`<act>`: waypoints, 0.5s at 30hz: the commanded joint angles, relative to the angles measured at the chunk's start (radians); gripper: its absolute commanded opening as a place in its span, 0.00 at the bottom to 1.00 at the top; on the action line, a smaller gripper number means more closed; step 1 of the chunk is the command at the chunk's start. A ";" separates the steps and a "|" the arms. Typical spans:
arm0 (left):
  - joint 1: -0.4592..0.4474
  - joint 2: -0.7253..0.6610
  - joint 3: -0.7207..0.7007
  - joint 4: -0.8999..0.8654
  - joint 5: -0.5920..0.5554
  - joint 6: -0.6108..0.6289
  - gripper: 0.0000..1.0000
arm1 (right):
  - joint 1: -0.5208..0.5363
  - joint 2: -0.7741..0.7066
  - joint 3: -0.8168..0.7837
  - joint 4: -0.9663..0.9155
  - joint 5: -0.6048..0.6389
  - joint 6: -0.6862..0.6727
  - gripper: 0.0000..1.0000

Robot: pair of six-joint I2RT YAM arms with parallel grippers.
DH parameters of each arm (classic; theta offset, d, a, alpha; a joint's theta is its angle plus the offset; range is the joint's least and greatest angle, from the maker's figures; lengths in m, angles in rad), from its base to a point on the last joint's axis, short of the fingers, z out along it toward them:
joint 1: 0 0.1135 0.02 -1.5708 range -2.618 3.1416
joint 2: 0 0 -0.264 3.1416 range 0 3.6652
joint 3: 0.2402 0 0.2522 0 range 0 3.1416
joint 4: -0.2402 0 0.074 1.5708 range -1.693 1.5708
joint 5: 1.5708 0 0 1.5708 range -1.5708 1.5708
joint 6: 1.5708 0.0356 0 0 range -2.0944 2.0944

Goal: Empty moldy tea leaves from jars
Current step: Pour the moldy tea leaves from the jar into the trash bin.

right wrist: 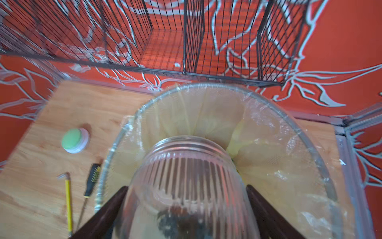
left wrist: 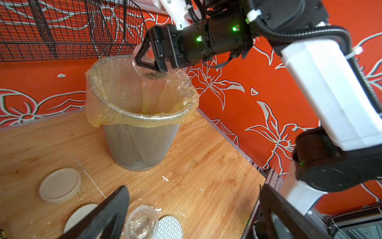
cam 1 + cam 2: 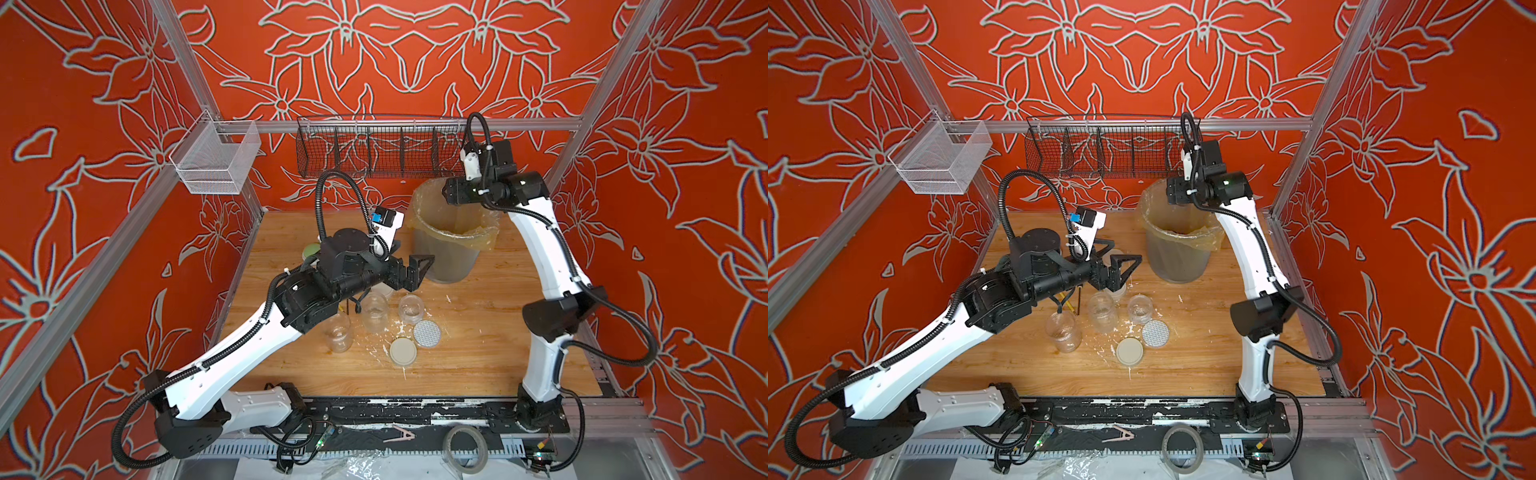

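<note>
Glass, ribbed, fragile, probably slick: my right hand (image 2: 147, 62) clamps the tipped jar (image 1: 186, 175) by its sides over the far mesh bin (image 2: 144, 119); tea leaves (image 1: 177, 223) cling inside. My left hand (image 3: 409, 270) gapes wide, empty.

Left arm (image 3: 232, 357): stretched forward and inward, forearm high, wrist level.
Left gripper (image 2: 194, 189): jaws spread wide, holding nothing.
Right arm (image 3: 540, 249): reared up tall, elbow bent, wrist turned inward at the back.
Right gripper (image 1: 186, 187): fingers clamped on either side of a tilted jar (image 1: 186, 161).
</note>
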State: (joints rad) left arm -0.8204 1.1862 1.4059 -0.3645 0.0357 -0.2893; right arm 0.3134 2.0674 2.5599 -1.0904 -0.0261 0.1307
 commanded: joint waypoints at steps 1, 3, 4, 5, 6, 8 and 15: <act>-0.006 0.005 -0.001 0.018 0.011 -0.006 0.97 | 0.015 0.113 0.222 -0.253 0.102 -0.075 0.19; -0.006 0.007 0.001 0.016 0.014 -0.007 0.97 | 0.016 0.156 0.275 -0.292 0.142 -0.088 0.19; -0.006 0.010 0.002 0.015 0.016 -0.007 0.97 | 0.018 0.155 0.255 -0.292 0.148 -0.100 0.19; -0.006 0.009 0.004 0.014 0.019 -0.007 0.97 | 0.018 0.148 0.223 -0.284 0.155 -0.114 0.19; -0.006 0.010 0.005 0.011 0.021 -0.005 0.97 | 0.018 0.135 0.186 -0.272 0.186 -0.126 0.19; -0.006 0.012 0.003 0.010 0.021 -0.004 0.97 | 0.021 0.114 0.137 -0.253 0.270 -0.148 0.18; -0.006 0.021 -0.003 0.023 0.020 -0.007 0.97 | 0.094 0.131 0.128 -0.227 0.578 -0.344 0.17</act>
State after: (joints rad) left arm -0.8204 1.1965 1.4059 -0.3603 0.0467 -0.2920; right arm 0.3607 2.2219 2.6854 -1.3300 0.3443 -0.0818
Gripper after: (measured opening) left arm 0.975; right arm 0.837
